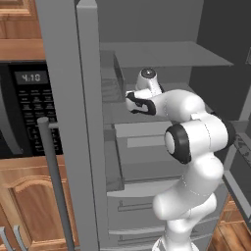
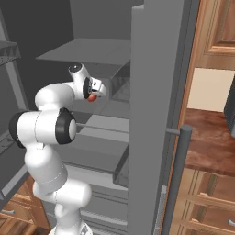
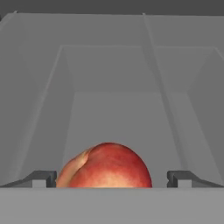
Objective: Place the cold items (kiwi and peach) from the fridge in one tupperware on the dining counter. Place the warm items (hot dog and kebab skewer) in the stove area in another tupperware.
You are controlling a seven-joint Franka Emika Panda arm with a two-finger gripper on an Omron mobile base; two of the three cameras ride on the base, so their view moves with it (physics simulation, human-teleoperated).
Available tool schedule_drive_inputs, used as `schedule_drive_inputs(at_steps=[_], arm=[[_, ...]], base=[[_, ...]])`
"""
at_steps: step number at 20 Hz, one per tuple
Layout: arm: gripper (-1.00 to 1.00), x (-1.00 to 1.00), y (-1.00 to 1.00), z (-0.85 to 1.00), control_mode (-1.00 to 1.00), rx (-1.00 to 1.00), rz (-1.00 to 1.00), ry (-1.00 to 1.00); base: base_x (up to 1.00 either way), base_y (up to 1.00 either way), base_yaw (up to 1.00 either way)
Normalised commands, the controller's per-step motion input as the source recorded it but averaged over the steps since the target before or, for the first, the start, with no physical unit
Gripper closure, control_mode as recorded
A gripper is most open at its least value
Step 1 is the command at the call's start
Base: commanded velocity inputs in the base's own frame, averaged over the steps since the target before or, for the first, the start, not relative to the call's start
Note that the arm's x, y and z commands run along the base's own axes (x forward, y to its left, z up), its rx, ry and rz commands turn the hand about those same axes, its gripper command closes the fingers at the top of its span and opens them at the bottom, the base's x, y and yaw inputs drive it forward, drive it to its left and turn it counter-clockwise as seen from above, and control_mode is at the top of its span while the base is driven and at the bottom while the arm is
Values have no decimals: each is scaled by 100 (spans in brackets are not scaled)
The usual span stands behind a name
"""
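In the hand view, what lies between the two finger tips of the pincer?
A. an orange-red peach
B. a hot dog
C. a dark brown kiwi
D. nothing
A: the peach, orange-red and round, sits on the grey fridge shelf between the two spread fingertips of the open pincer, with a clear gap only on the right.

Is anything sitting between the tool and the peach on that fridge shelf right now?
Nothing visible does. In the hand view the peach lies on the grey fridge shelf, between the open tool's two tips, with a clear gap only on the right and nothing in front of it.
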Motion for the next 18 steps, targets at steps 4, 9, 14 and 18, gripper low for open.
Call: schedule_drive_inputs(at_steps=[4, 9, 14, 18], arm=[[-100, 0, 0, -11, -100, 0, -2, 0], [-100, -1, 0, -22, -100, 0, -3, 0], [-100, 0, 0, -13, -100, 1, 0, 0], [100, 0, 0, -15, -100, 1, 0, 0]], base=[[0, 0, 0], [0, 0, 0], [0, 0, 0], [0, 0, 0]])
